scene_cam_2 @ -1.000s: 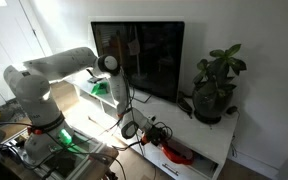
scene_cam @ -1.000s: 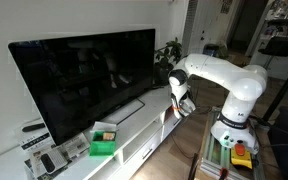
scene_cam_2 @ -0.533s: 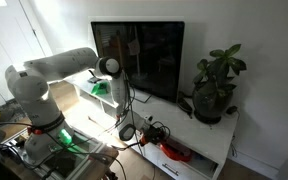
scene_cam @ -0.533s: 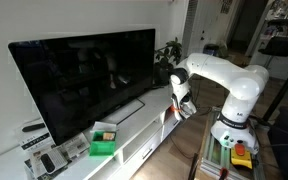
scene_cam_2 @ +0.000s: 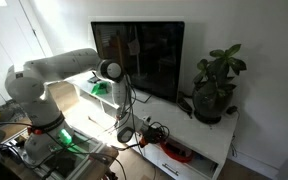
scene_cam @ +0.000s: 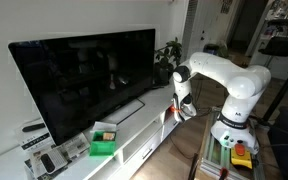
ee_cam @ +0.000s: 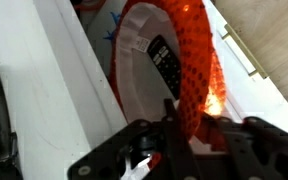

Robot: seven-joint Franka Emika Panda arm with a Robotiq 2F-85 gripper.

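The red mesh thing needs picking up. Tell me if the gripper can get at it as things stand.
Probably yes: in the wrist view the gripper sits right at the rim of the red mesh thing, nothing between them. A black remote-like object lies on its white inside, clear of the rim.

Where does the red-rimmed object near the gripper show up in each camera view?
In an exterior view: not made out; the gripper hangs before the white TV stand.
In an exterior view: the red-rimmed object sits low, right of the gripper.
Wrist view: the red-rimmed object fills the centre, just past the gripper.
Shared landmark: the white TV stand.
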